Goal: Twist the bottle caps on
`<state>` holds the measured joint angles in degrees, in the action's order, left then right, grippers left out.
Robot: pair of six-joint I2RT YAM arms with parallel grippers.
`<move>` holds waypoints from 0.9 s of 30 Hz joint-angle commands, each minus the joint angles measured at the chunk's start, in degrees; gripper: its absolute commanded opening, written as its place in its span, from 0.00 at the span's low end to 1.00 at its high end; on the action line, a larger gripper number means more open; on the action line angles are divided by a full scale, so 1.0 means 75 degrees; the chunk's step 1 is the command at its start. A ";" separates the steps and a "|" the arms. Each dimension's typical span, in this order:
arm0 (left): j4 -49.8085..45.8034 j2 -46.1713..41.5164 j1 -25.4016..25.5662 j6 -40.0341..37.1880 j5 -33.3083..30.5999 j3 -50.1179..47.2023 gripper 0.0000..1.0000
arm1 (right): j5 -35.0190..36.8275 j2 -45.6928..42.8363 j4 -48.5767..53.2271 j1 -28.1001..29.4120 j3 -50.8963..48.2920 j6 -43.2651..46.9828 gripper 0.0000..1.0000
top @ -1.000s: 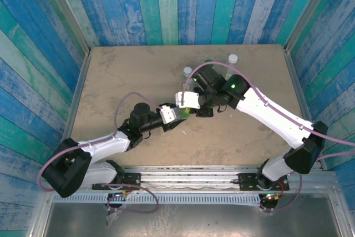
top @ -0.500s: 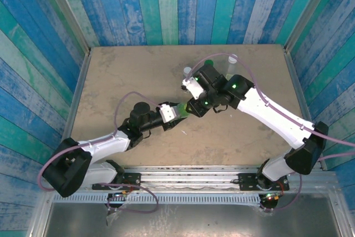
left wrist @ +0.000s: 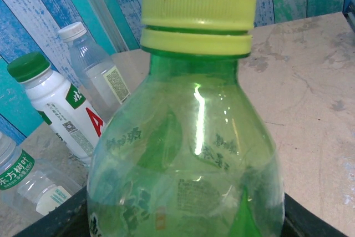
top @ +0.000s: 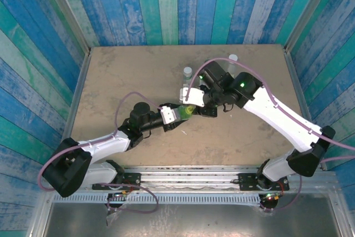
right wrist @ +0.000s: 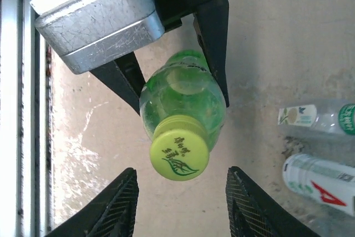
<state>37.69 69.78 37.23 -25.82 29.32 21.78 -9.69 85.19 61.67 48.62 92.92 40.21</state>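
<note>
Right wrist — green bottle between parted fingers

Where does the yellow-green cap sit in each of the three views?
Top external: yellow-green cap just below picture centre.
Left wrist: cap at top centre, seen side-on.
Right wrist: cap lower centre, facing the camera.
Shared landmark: the green bottle it sits on.

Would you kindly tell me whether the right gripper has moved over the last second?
Yes. The right gripper swung back toward the clear bottle, then returned forward, away from it, to the green bottle's cap.
</note>
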 commanded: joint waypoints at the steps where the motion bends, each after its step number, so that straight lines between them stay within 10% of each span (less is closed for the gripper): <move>1: 0.0108 0.0000 0.0026 -0.0113 0.0119 -0.0027 0.59 | 0.0014 0.0407 0.0580 0.0023 0.0376 0.1269 0.44; 11: -0.0033 0.0024 0.0028 -0.0108 0.0035 0.0039 0.59 | -0.0420 0.0665 0.0754 0.0062 0.0315 0.1281 0.42; 19: -0.0057 0.0018 0.0031 -0.0116 -0.0036 0.0052 0.59 | -0.0341 0.0711 0.0582 0.0068 0.0408 0.0652 0.10; 22: -0.0022 -0.0011 0.0028 -0.0099 -0.0167 0.0032 0.59 | -0.0123 0.0717 0.0315 0.0079 0.0368 -0.0847 0.06; 27: 0.0040 0.0012 0.0029 -0.0084 -0.0359 0.0014 0.59 | 0.0339 0.0478 -0.1654 0.0080 -0.0756 -0.7054 0.01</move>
<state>35.90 69.78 37.15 -26.17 27.46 21.71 -9.65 89.10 58.74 49.25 91.53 18.94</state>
